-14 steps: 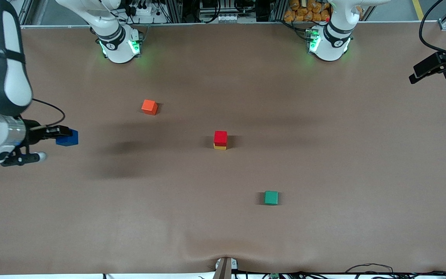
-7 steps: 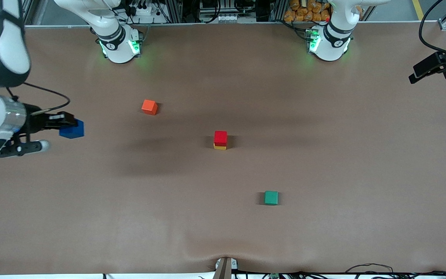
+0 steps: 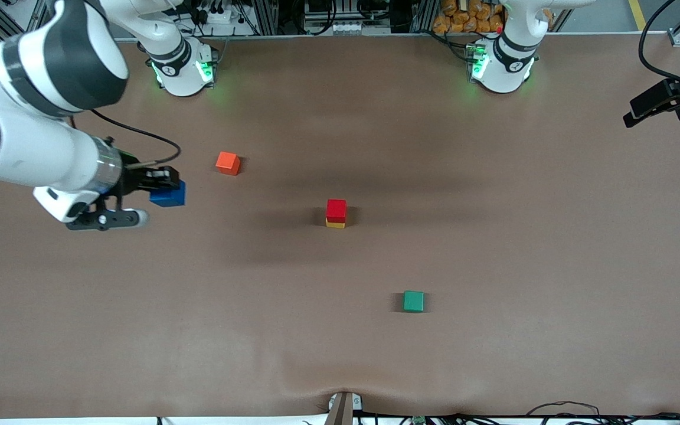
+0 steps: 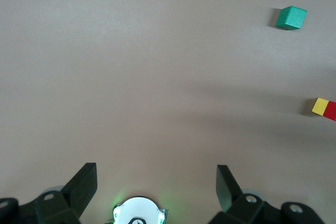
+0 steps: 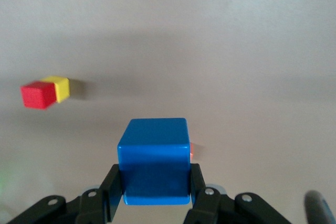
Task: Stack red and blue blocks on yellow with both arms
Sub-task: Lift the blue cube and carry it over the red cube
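Right gripper (image 3: 166, 188) pinches the blue block (image 3: 169, 195) in the air over the table (image 3: 493, 236).
Red block (image 3: 336, 209) sits on yellow block (image 3: 334, 224); left gripper (image 4: 156, 187) waits, fingers spread.

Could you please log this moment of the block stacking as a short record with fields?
stack: red block sits on yellow block, mid-table
blue block: held in the air by the right gripper, over the table toward the right arm's end
right gripper fingers: shut on the blue block's sides
left gripper: open, holding nothing, waiting over bare table
orange-red block: alone, farther from the front camera than the stack
green block: alone, nearer that camera
remaining: blue onto red
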Action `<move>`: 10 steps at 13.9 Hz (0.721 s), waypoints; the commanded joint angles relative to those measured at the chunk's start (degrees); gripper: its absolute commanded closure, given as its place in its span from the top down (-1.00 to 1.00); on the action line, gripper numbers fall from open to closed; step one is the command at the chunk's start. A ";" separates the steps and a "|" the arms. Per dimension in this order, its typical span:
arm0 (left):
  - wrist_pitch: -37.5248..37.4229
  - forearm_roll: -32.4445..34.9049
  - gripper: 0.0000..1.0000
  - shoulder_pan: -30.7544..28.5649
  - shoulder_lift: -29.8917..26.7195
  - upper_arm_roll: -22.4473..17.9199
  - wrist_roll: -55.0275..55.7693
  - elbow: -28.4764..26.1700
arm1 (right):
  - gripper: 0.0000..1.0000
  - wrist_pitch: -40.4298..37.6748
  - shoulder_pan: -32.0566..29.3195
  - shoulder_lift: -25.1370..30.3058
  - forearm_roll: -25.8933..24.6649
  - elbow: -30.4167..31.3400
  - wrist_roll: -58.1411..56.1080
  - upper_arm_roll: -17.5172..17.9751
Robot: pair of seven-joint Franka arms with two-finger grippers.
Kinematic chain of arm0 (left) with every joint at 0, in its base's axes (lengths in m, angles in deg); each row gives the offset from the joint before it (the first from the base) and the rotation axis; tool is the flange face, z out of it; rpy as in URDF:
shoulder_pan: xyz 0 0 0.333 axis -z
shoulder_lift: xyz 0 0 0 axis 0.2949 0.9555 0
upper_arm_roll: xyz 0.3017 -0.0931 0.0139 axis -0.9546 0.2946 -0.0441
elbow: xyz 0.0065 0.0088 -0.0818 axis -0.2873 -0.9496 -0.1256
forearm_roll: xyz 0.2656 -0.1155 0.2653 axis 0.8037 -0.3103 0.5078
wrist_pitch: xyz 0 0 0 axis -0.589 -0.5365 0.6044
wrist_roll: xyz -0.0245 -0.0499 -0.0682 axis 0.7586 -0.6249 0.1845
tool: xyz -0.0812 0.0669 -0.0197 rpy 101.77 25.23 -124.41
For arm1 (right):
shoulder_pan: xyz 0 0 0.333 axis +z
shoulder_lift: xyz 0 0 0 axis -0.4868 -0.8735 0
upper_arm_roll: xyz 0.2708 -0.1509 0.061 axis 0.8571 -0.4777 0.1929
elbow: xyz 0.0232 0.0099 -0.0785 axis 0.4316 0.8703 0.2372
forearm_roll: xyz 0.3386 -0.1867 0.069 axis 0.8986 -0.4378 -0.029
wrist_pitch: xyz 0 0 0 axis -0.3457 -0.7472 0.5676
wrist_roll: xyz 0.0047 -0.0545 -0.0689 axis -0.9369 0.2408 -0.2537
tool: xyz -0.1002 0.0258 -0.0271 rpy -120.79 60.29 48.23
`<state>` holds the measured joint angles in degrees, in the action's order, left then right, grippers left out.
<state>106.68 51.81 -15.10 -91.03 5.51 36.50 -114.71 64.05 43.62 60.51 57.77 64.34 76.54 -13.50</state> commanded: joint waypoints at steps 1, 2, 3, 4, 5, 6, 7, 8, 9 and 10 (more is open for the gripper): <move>-0.76 0.95 1.00 -0.12 -0.14 0.22 0.49 0.78 | -1.00 1.58 4.39 -5.18 1.97 -6.57 7.53 -0.58; -0.76 0.95 1.00 -0.12 -0.14 0.13 0.49 0.78 | -1.00 3.94 5.88 -6.15 2.59 -6.67 9.91 -0.58; -0.76 0.95 1.00 -0.12 -0.14 0.13 0.49 0.78 | -1.00 6.49 7.81 -7.03 2.68 -6.75 12.19 -0.58; -0.76 0.95 1.00 -0.12 -0.23 0.13 0.49 0.78 | -1.00 8.43 9.40 -8.08 2.68 -6.84 13.61 -0.58; -0.76 0.95 1.00 -0.21 -0.23 0.13 0.49 0.78 | -1.00 9.76 10.72 -9.13 2.68 -7.19 14.32 -0.58; -0.76 0.95 1.00 -0.30 -0.32 0.13 0.49 0.78 | -1.00 10.29 11.95 -10.10 2.59 -7.54 15.11 -0.58; -0.85 1.04 1.00 -0.38 -0.32 0.13 0.49 0.69 | -1.00 10.47 12.75 -11.07 2.68 -7.89 16.25 -0.58; -0.85 1.04 1.00 -0.38 -0.32 0.22 0.49 0.69 | -1.00 11.26 13.97 -11.86 2.59 -7.90 17.91 -0.58; -0.76 0.95 1.00 -0.38 -0.32 0.13 0.49 0.69 | -1.00 12.39 14.86 -12.74 2.68 -7.90 19.32 -0.58; -0.76 1.04 1.00 -0.30 -0.32 0.22 0.49 0.69 | -1.00 13.28 15.73 -13.62 2.68 -7.90 19.51 -0.58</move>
<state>106.68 51.81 -15.23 -91.03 5.39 36.54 -114.60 76.96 57.85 49.41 59.48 59.21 94.13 -13.47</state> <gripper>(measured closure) 0.000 0.445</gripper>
